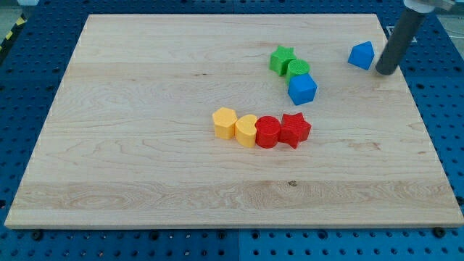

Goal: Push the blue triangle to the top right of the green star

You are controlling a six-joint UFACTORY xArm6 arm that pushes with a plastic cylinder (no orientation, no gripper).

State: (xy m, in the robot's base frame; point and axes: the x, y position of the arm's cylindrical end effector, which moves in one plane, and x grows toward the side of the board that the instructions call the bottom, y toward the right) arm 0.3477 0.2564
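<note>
My tip sits just right of blue triangle — apart.

Robotics lab bench: wooden board on blue perforated table, w/ coloured test blocks.

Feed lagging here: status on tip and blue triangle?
My tip just right of blue triangle, close. Triangle sits right of green star, level with it. Nothing between.

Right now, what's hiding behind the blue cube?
Just above the blue cube sits the green round block, touching it, with the green star beyond. The cube covers the round block's lower edge. My tip is off right, beside the blue triangle.
</note>
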